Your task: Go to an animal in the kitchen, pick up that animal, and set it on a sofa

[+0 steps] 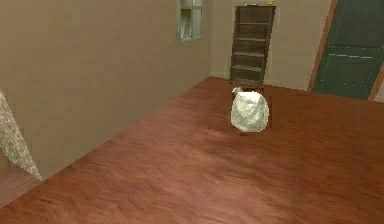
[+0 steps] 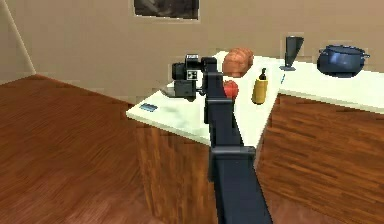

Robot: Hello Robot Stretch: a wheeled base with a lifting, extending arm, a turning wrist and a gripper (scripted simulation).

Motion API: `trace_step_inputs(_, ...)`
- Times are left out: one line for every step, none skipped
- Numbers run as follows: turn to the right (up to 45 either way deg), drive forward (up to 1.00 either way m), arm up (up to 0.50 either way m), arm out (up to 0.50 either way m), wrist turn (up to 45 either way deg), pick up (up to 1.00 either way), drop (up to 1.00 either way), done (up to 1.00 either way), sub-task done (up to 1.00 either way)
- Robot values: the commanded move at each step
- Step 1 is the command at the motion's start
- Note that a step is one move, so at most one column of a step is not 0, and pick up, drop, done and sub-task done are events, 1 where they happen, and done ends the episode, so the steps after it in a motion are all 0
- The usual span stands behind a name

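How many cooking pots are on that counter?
1: a blue pot stands on the white countertop toward the arm side view's right. The dark arm may hide something behind it.

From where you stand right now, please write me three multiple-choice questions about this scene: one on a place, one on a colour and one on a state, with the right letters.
1. Where is the blue pot? A: on the floor. B: on the white counter. C: on a shelf.
2. What colour is the door? A: green. B: red. C: white.
3. How is the yellow bottle placed? A: lying flat. B: upside down. C: upright.

Answers:
1. B: it stands on the counter at the arm side view's right.
2. A: its panels are dark green.
3. C: its narrow neck points up.
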Motion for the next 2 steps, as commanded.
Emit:
trace_step_inputs(0.0,0.0,0.04,0.0,0.0,0.0,0.0,0.0,0.0)
trace_step_inputs(0.0,0.0,0.0,0.0,-45.0,0.0,0.0,0.0,0.0)
